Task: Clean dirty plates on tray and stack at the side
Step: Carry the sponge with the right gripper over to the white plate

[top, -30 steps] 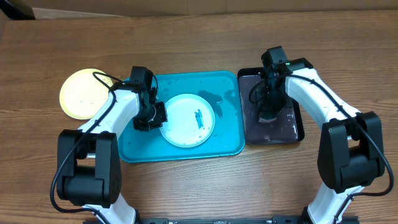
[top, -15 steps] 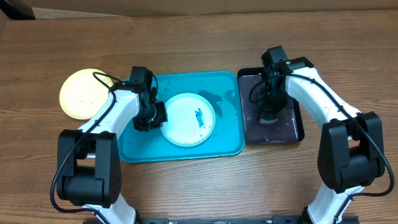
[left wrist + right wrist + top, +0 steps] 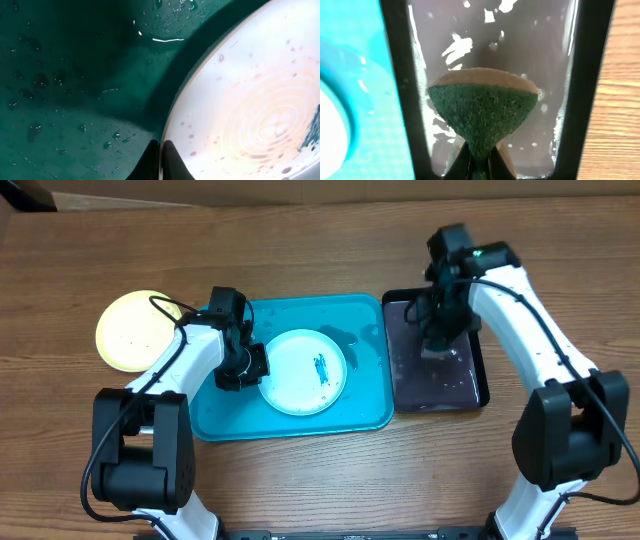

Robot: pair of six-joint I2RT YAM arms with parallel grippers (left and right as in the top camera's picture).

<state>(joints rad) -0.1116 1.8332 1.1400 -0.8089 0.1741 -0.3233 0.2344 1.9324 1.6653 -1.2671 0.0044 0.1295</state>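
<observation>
A white plate [image 3: 302, 373] with a dark teal smear lies in the wet turquoise tray [image 3: 365, 320]. My left gripper [image 3: 243, 367] is shut on the plate's left rim; the left wrist view shows its fingers [image 3: 161, 159] pinching the rim of the white plate [image 3: 250, 110] over the tray floor [image 3: 75, 75]. A yellow-green plate [image 3: 133, 330] lies on the bare wood left of the tray. My right gripper [image 3: 437, 340] is shut on a green sponge [image 3: 482, 117], held above the black tray [image 3: 587, 75]. The pale blue plate is not in view.
The small black tray [image 3: 478, 385] holding water stands right of the turquoise tray. Bare wood table [image 3: 300, 470] lies in front and behind. A cardboard edge runs along the far side.
My right gripper has lifted the sponge and moved it toward the back of the black tray. The left arm and white plate have not moved.
</observation>
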